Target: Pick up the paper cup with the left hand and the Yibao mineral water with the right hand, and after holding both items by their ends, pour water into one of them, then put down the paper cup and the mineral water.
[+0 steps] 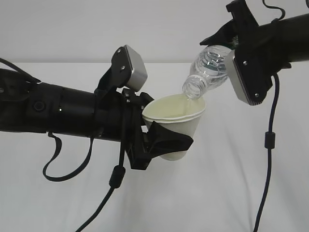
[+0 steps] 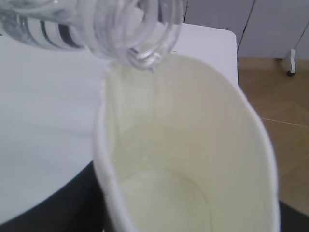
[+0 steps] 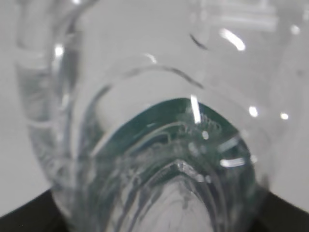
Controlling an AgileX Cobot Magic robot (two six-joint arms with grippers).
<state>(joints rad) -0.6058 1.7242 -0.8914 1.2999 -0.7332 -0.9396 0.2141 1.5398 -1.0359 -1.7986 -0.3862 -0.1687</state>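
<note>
Exterior view: the left hand (image 1: 161,140) reaches in level from the left, its fingers (image 1: 169,140) clamped around the lower part of the paper cup (image 1: 181,123), held upright above the table (image 1: 217,193). From upper right, the right hand (image 1: 227,41) grips the Yibao mineral water (image 1: 207,70) by its base, tilted neck-down over the cup's rim.

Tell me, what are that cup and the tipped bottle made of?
The cup looks like matte white paper: opaque wall, rolled rim, cream inside. The bottle looks like clear glossy plastic: you see through its ribbed wall, and it throws bright glints. Its dark green band, seen from the right wrist, is probably a printed film label.
</note>
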